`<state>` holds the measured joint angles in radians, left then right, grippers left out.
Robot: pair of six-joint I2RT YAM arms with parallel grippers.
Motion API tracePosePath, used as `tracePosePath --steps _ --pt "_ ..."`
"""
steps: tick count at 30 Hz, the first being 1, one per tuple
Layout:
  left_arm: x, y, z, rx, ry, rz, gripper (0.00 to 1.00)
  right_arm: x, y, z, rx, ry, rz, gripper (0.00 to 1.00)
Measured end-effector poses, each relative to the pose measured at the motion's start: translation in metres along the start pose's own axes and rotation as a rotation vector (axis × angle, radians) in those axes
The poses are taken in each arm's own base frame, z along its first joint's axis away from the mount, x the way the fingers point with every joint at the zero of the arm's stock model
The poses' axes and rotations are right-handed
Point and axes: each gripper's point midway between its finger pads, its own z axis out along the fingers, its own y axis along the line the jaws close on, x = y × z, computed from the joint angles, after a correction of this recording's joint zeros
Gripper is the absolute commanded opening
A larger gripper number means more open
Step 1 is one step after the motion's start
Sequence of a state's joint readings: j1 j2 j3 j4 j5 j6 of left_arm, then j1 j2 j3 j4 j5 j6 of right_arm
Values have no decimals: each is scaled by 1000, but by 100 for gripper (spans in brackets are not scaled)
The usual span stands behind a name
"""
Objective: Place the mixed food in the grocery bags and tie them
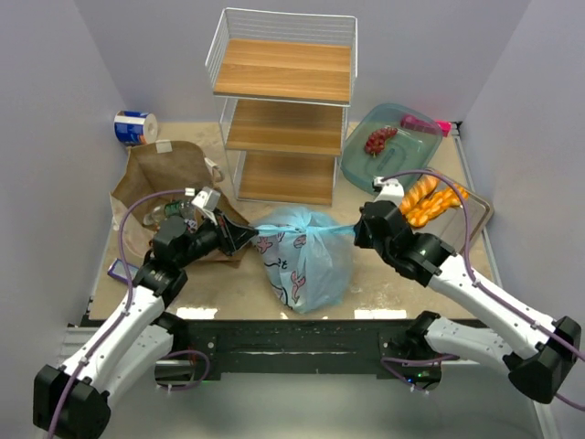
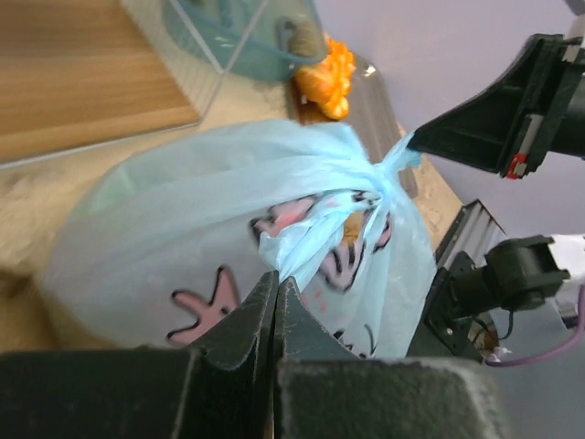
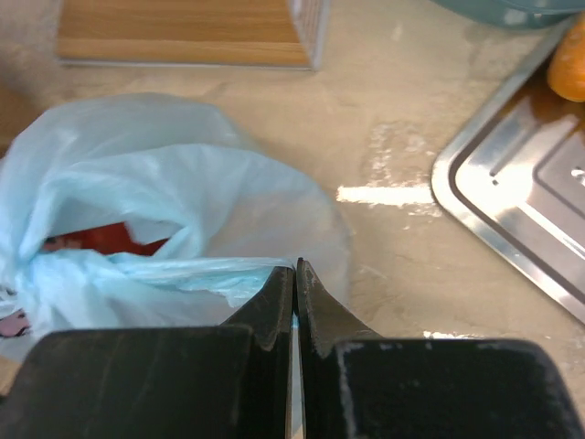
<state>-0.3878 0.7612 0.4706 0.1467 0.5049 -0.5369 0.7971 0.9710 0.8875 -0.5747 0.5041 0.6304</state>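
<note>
The light-blue plastic bag (image 1: 304,256) with pink printed figures stands full at the table's front middle, its handles knotted on top. My left gripper (image 1: 250,237) is shut on the bag's left handle end (image 2: 291,256). My right gripper (image 1: 358,228) is shut on the right handle end (image 3: 183,270), stretched taut. Something red shows inside the bag (image 3: 110,241). The brown paper bag (image 1: 164,178) lies at the left behind my left arm, with an item in its mouth. Orange-brown breads (image 1: 430,201) lie on a metal tray (image 1: 483,212) at the right.
A white wire rack with wooden shelves (image 1: 285,105) stands at the back middle. A teal see-through dish (image 1: 393,146) holds a reddish item at the back right. A blue-and-white roll (image 1: 135,127) lies at the back left. A purple bar (image 1: 119,269) lies by my left arm.
</note>
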Motion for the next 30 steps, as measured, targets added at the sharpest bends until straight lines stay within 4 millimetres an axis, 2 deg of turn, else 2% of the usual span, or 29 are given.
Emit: tracePosePath --steps 3,6,9,20,21,24,25,27,30 --pt "4 19 -10 -68 -20 -23 0 -5 -15 12 20 5 51 0" --pt "-2 26 -20 -105 -54 -25 0 -8 -21 23 -20 24 114 0" --pt "-5 34 -28 -141 -76 -30 0 -3 -24 31 -66 60 159 0" --pt "0 45 -34 -187 -57 -59 0 3 -51 31 -114 100 256 0" --pt "1 47 -34 -198 -56 -58 0 5 -55 32 -99 101 249 0" --pt "-7 74 -43 -325 -104 -60 0 8 -101 38 84 73 252 0" --pt "-8 78 -45 -342 -108 -55 0 10 -110 38 118 73 253 0" --pt "-7 82 -45 -353 -95 -37 0 9 -114 37 135 68 238 0" --pt "-10 83 -42 -349 -70 -2 21 6 -110 33 102 59 210 0"
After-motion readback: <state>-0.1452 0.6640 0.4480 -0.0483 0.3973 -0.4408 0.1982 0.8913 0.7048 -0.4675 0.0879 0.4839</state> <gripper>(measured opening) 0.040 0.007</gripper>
